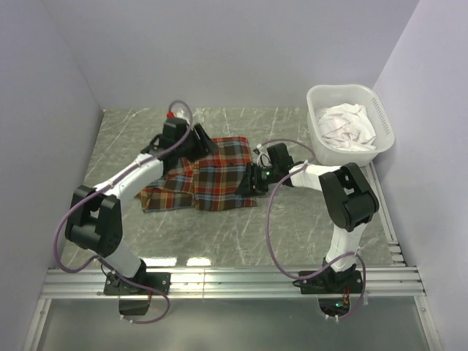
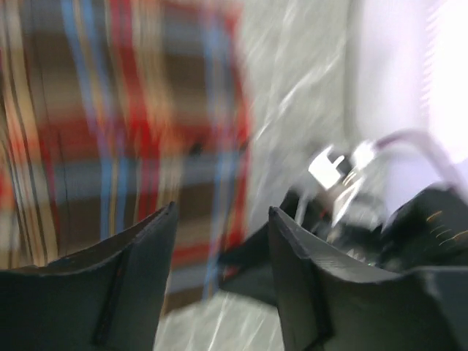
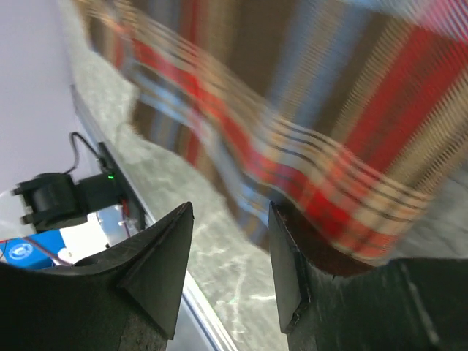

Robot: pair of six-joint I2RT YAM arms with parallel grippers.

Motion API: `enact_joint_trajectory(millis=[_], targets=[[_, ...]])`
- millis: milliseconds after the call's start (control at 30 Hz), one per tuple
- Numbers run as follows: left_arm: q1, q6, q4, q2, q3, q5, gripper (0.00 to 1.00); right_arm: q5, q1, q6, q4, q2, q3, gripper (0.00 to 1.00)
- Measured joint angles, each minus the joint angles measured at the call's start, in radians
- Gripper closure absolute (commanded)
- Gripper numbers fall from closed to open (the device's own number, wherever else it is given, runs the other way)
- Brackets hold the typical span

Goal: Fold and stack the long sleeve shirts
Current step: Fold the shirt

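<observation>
Shirt (image 1: 212, 175) lies part-folded at mid worktop (image 1: 292, 227), between the arms. Left end effector (image 2: 219, 212) open, empty, over its far edge; right end effector (image 3: 230, 208) open, empty, at its right edge. Risk: a jaw snagging loose cloth would drag the fold apart.

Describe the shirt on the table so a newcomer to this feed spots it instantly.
Start at the grey marbled tabletop and look to its middle: a partly folded cloth shirt lies flat there. It is plaid in red, orange, teal and dark brown, whereas the only other fabric is crumpled white cloth inside the white plastic basket at the far right corner.
</observation>
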Motion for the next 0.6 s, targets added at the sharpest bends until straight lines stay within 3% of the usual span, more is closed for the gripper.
enact_joint_trajectory(millis=[200, 367, 467, 600], targets=[[-0.051, -0.044, -0.007, 0.015, -0.251, 0.001, 0.48, -0.007, -0.01, 0.048, 0.063, 0.018, -0.109, 0.47], [-0.047, -0.073, -0.016, 0.03, -0.361, -0.025, 0.48, -0.01, -0.032, 0.073, 0.091, -0.002, -0.146, 0.48], [-0.048, -0.071, -0.019, 0.018, -0.362, -0.046, 0.43, 0.016, -0.043, 0.065, 0.06, -0.039, -0.167, 0.48], [-0.068, -0.042, -0.095, -0.033, -0.338, -0.136, 0.29, 0.119, -0.046, 0.016, -0.05, -0.133, -0.175, 0.46]])
